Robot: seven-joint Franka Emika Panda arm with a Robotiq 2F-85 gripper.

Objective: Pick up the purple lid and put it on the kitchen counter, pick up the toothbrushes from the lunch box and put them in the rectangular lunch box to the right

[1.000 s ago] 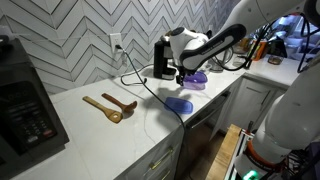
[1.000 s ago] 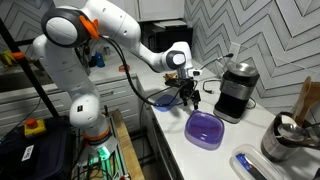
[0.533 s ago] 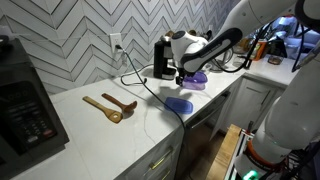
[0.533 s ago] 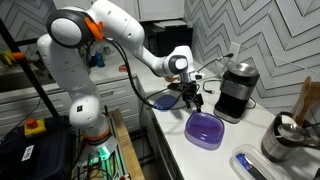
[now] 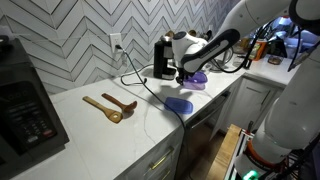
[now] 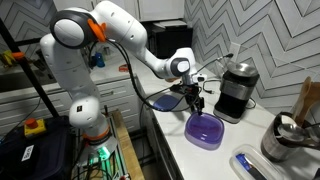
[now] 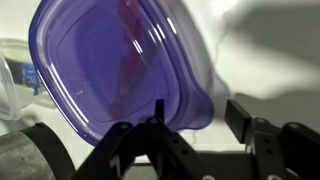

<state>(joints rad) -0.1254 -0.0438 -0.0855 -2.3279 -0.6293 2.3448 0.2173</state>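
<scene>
The purple lid (image 6: 205,130) lies near the coffee maker on the kitchen counter (image 5: 80,130). A pink tint shows through it, but what is beneath is unclear. A clear box (image 7: 10,85) beside it holds something blue. The gripper (image 6: 195,104) hovers at its rim, jaws spread, gripping nothing. Open surface stretches toward the wooden spoons (image 5: 110,107).

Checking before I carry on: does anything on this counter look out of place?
Nothing spilled or broken. A periwinkle lid lies alone near the front edge of the counter, with no box under it, and two wooden spoons lie loose.
</scene>
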